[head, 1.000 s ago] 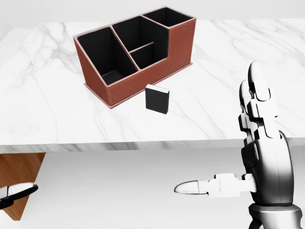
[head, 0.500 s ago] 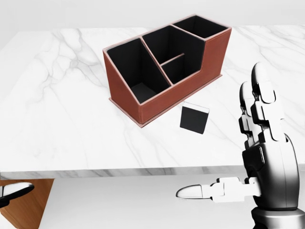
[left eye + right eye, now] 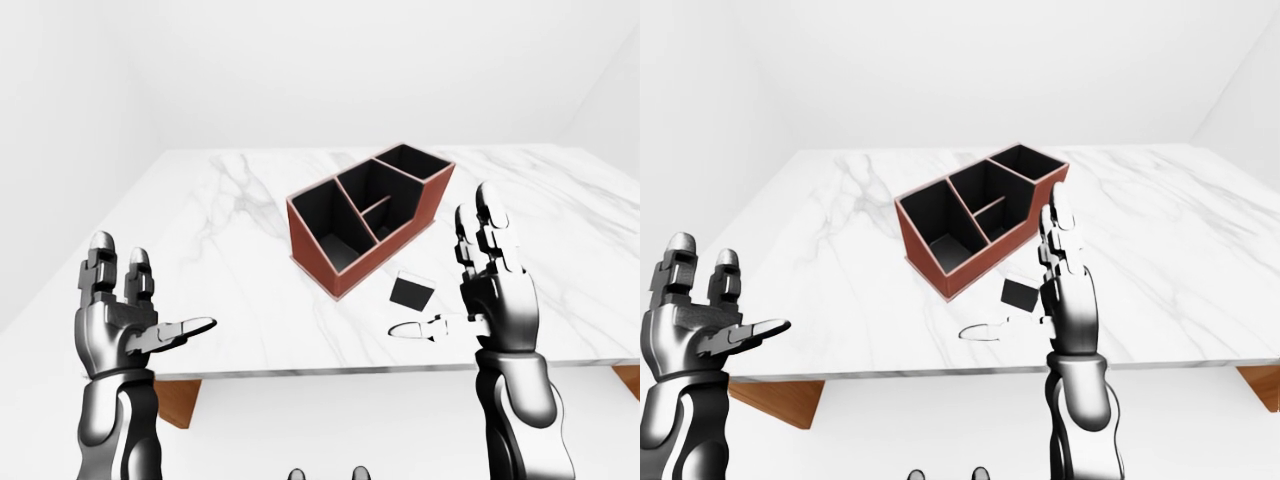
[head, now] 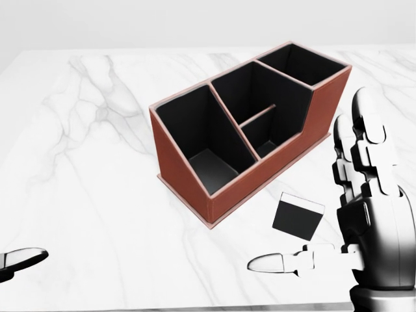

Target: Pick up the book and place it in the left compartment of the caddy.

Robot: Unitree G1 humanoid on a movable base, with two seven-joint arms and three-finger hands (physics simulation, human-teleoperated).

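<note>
Table (image 4: 78, 195): white marble top with grey veining, filling most of the head view; a brown wooden support shows beneath its lower-left edge in the left-eye view.

Caddy (image 4: 195, 172): reddish-brown box with black interior, resting on the table and set at a diagonal in the head view. One long compartment at its left end; a middle section split by a short divider; a taller square compartment at the upper right. All visible compartments hold nothing.

Right hand (image 3: 492, 290): raised upright at the right of the left-eye view, fully open, two fingers (image 4: 367, 140) pointing straight up and the thumb stretched out sideways to the left. It grips nothing and touches nothing; it hangs over the table's lower edge.

Left hand (image 3: 118, 318): raised at the lower left of the left-eye view, open, fingers up and thumb extended to the right. Empty, clear of the table; only its thumb tip shows at the head view's lower-left edge.

Book (image 4: 298, 216): small, black cover with a white strip of page edges along its top. It stands on the table, slightly tilted, just beside the caddy's long lower-right wall and apart from it. In the head view it sits immediately left of the right hand's palm and just above the outstretched thumb, near both but not in contact with either.
</note>
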